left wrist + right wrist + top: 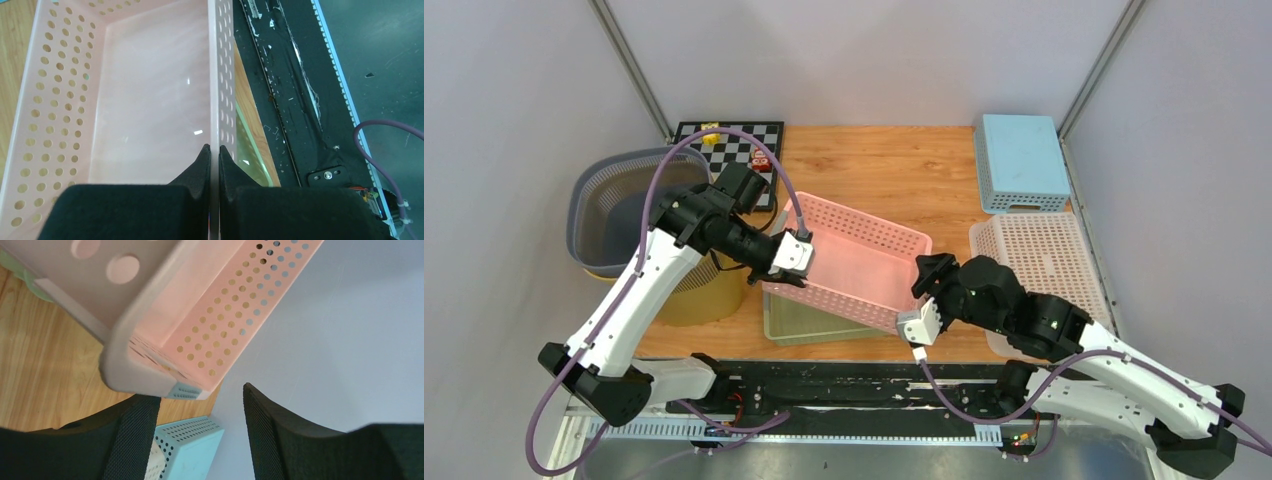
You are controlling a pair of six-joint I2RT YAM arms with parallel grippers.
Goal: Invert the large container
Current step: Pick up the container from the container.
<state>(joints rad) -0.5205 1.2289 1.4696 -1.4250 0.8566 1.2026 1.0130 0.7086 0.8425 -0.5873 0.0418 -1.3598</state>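
The large container is a pink perforated basket, opening upward and tilted, raised over a green tray. My left gripper is shut on the container's front long wall, near its left end; in the left wrist view the thin wall runs between the fingertips of the left gripper, with the container's inside to the left. My right gripper stands open at the container's right end. In the right wrist view the container's corner hangs just beyond the left finger of the right gripper, with nothing between the fingers.
A grey colander sits on a yellow tub at the left. A chessboard lies at the back. A light blue basket and a white perforated tray stand at the right. Black rails run along the near edge.
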